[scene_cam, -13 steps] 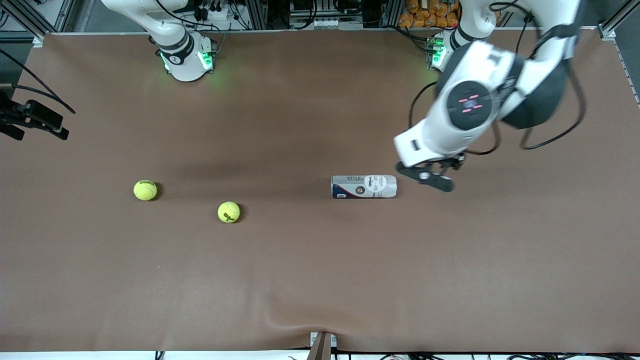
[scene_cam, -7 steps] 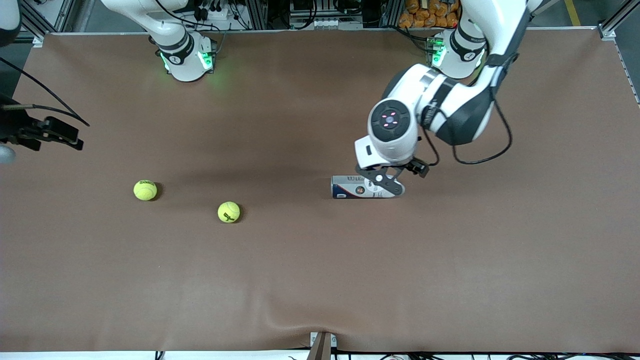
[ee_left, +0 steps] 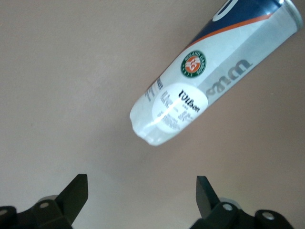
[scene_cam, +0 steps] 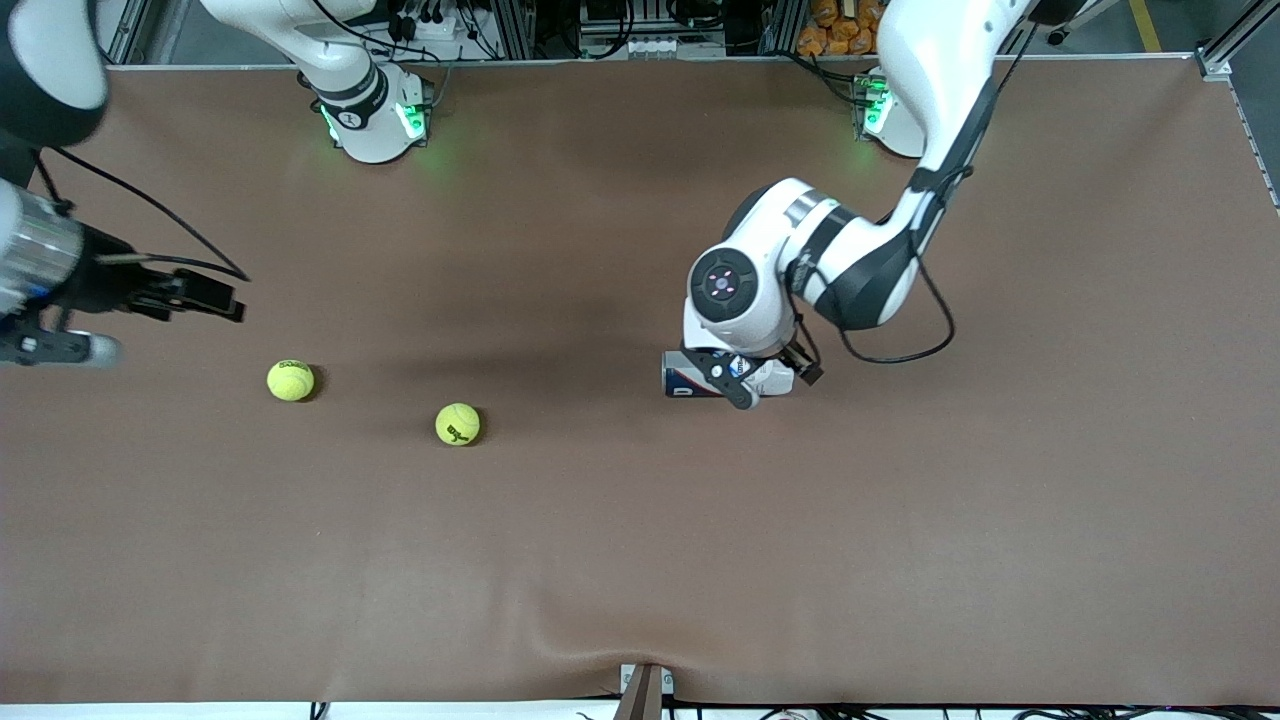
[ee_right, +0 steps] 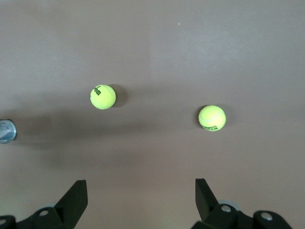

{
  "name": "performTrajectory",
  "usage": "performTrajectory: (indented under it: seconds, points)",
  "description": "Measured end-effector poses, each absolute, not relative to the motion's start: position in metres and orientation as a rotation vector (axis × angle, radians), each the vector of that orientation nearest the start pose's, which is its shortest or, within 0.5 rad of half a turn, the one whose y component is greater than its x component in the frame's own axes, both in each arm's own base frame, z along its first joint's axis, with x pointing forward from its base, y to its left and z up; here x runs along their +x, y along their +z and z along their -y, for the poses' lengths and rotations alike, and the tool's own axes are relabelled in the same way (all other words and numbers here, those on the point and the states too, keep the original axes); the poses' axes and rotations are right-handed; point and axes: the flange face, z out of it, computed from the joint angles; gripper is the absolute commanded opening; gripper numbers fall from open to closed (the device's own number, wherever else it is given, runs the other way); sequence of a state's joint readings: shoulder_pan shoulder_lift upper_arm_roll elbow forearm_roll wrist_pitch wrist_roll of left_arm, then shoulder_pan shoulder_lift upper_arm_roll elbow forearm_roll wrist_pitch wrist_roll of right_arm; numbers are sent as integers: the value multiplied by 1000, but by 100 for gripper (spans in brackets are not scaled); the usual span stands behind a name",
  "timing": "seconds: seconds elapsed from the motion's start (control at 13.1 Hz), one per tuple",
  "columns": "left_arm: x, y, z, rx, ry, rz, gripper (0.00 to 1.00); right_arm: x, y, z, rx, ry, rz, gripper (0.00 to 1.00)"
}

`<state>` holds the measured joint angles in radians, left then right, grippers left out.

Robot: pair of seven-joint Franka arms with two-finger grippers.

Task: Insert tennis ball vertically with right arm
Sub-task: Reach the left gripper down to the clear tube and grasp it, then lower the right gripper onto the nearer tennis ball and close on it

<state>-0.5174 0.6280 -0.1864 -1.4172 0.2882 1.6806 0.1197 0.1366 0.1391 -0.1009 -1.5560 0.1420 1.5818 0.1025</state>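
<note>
Two yellow tennis balls lie on the brown table: one (scene_cam: 290, 380) toward the right arm's end, the other (scene_cam: 457, 424) a little nearer the front camera. In the right wrist view both balls (ee_right: 103, 97) (ee_right: 212, 118) show. A white and blue ball can (scene_cam: 685, 378) lies on its side mid-table. My right gripper (scene_cam: 228, 303) hovers open over the table beside the first ball, its jaws (ee_right: 140, 195) empty. My left gripper (scene_cam: 760, 382) hangs open over the can's white end (ee_left: 190, 95), its fingertips (ee_left: 76, 193) apart from it.
Both arm bases (scene_cam: 372, 115) (scene_cam: 890, 105) stand along the table's edge farthest from the front camera. A cable (scene_cam: 900, 355) loops from the left arm over the table. The can's end (ee_right: 5, 131) shows at the edge of the right wrist view.
The left arm lowered its gripper toward the can. The right gripper moved in over the table toward the balls. Both stayed open.
</note>
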Motion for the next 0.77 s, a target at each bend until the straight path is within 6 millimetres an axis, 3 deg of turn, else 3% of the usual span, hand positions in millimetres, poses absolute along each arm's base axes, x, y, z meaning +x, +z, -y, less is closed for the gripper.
performTrajectory:
  seconds: [0.15,0.54,0.77]
  points:
    - [545,297,408,-2543,433,-1292,100,598,538,-61,-3020,203,-195,100]
    - [540,275,413,-2402,481,-1496,100,614,487,-99,-3037,275,-181,100]
    - [521,247,426,-2280,508,-1555,100,622,459,-120,-3037,297,-150,100]
